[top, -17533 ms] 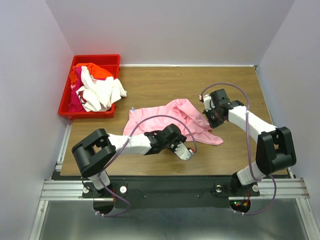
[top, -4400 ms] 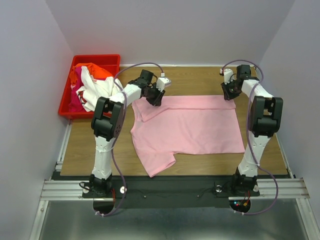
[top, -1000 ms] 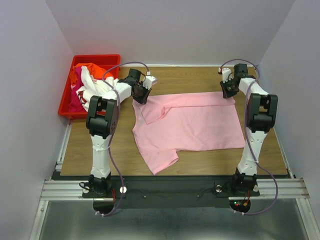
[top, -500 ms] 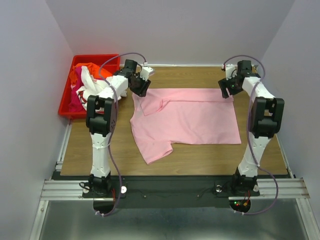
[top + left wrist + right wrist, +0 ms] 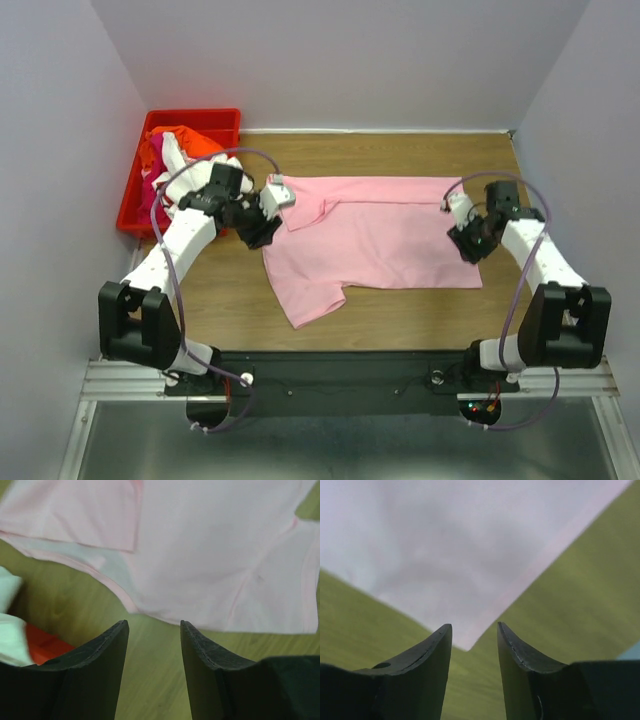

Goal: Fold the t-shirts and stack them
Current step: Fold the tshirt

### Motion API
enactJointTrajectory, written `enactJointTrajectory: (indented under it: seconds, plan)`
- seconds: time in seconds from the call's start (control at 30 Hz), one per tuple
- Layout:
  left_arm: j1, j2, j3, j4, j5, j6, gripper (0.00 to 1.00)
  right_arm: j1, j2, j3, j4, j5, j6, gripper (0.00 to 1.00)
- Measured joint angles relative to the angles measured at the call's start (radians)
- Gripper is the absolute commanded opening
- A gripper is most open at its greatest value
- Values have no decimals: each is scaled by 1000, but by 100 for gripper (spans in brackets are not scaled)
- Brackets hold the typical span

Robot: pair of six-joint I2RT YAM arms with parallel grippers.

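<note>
The light pink t-shirt [image 5: 375, 235] lies spread flat on the wooden table, one sleeve folded over at its far left and one sleeve pointing near-left. My left gripper [image 5: 263, 231] is open and empty just off the shirt's left edge. In the left wrist view [image 5: 152, 622] bare wood shows between its fingers and the pink shirt [image 5: 210, 555] lies ahead. My right gripper [image 5: 469, 247] is open and empty at the shirt's right edge. In the right wrist view [image 5: 474, 626] a corner of the shirt [image 5: 445, 555] lies just beyond the fingertips. White [image 5: 178, 185], orange-red [image 5: 203, 144] and magenta [image 5: 151, 206] shirts lie heaped in the bin.
The rigid red bin [image 5: 134, 217] stands at the far left of the table; its corner shows in the left wrist view [image 5: 47, 642]. Grey walls enclose the table on three sides. Bare wood [image 5: 400, 155] shows behind the pink shirt.
Both grippers have let go of the pink shirt's far corners and drawn back toward the near side, left along the left edge, right along the right edge. The shirt stays flat.
</note>
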Motion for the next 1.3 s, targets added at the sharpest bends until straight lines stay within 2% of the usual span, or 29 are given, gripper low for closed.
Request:
enactJointTrajectory:
  seconds: [0.03, 0.17, 0.4, 0.53, 0.8, 1.3]
  plan:
    - [-3, -8, -47, -10, -4, 18, 56, 0, -24, -80, -11, 10, -28, 46]
    - [-47, -39, -237, -58, -57, 66, 56, 0, -93, -230, -55, 37, -77, 46]
    - [-200, -159, -332, -53, -102, 74, 57, 0, -128, -309, 7, 84, -121, 45]
    - [-225, -169, -387, -18, -129, 73, 54, 0, -114, -347, 55, 108, -138, 45]
    - [-238, -117, -402, 27, -171, 72, 54, 0, -94, -400, 146, 136, -156, 44]
    - [-259, -63, -402, 61, -182, 69, 55, 2, -140, -408, 183, 150, -164, 46]
